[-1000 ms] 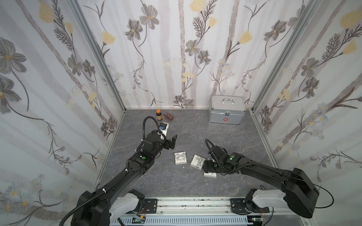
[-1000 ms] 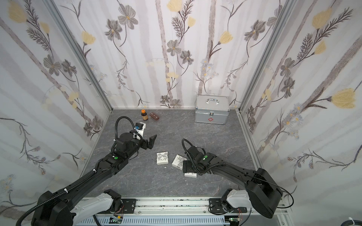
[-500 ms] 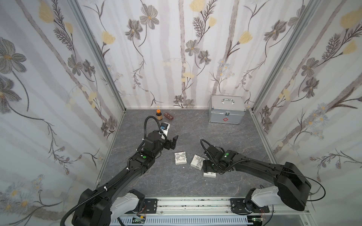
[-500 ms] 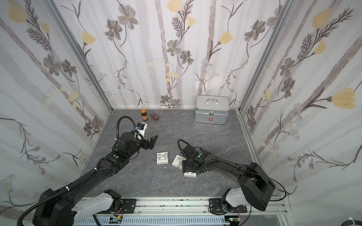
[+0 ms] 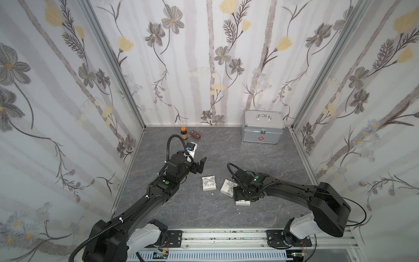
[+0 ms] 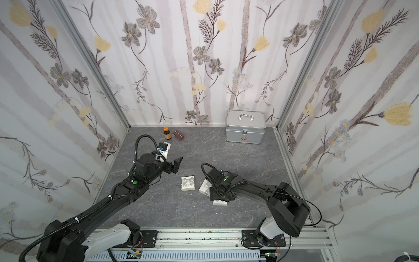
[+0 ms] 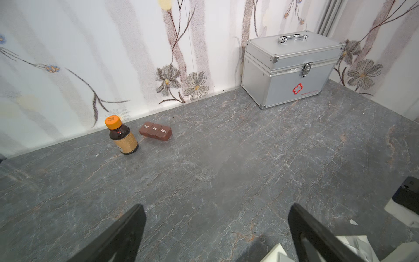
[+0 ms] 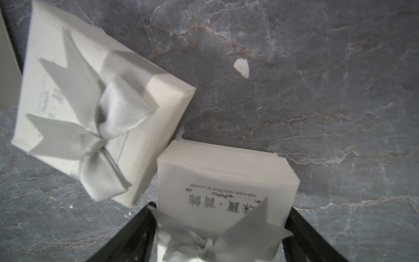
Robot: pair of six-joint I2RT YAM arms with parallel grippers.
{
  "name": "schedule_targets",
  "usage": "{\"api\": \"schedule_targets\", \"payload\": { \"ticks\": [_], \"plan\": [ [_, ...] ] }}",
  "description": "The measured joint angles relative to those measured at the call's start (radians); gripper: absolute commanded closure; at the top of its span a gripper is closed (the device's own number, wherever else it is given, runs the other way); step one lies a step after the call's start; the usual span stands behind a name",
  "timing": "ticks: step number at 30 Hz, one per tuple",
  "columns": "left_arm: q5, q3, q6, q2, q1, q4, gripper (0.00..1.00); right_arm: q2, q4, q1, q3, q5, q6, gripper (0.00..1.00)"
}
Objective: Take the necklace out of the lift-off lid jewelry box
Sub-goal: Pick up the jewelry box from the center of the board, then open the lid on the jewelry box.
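We cannot see the necklace anywhere. All three small white boxes look to have their lids on, so we judge it is shut inside one of them, and we cannot tell which.

The jaws of the right arm (image 5: 292, 189) stand either side of the box with the printed lid (image 8: 226, 179), low on the grey surface (image 5: 249, 158). Whether they already press its sides, we cannot tell. The jaws of the left arm (image 5: 158, 192) are wide apart and empty above bare surface, close to the nearest white box.

Several things could go wrong from here:

- **Base lifts too:** If the right arm's jaws close below the lid's skirt, base and lid may rise together. Nothing holds the base down, and the box would stay shut.
- **Ribbon caught:** The bow (image 8: 210, 245) sits right between the jaws, so ribbon could be pinched instead of card and the grip would slip.
- **Neighbour knocked:** The tilted neighbouring box (image 8: 90, 102) lies tight against the gripped box's corner. A sideways pull could drag or topple it toward the third box (image 5: 209, 183).
- **Chain spilled:** A jerked or tipped base could throw out so fine a chain, or snag it on the lid.
- **Wrong box:** We may also simply be opening the wrong box.
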Motion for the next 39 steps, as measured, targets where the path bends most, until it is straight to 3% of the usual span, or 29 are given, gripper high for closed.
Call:
{"api": "schedule_targets", "payload": {
  "ticks": [14,19,26,31,39],
  "plan": [
    [-0.005,0.014,0.019,-0.004,-0.014,-0.043,0.00,0.020,-0.003,0.003,0.015,0.012,-0.004,0.32],
    [0.045,0.045,0.010,-0.010,-0.014,-0.069,0.00,-0.068,0.010,-0.038,-0.006,-0.005,-0.034,0.33],
    [0.296,0.130,-0.063,-0.010,-0.014,-0.104,0.00,-0.315,0.118,-0.232,-0.036,-0.131,-0.156,0.34],
    [0.499,0.162,-0.159,-0.026,-0.014,-0.073,0.00,-0.387,0.237,-0.364,0.027,-0.306,-0.269,0.34],
    [0.743,0.182,-0.416,0.013,-0.014,0.116,0.00,-0.396,0.476,-0.407,0.108,-0.641,-0.383,0.34]
  ]
}}
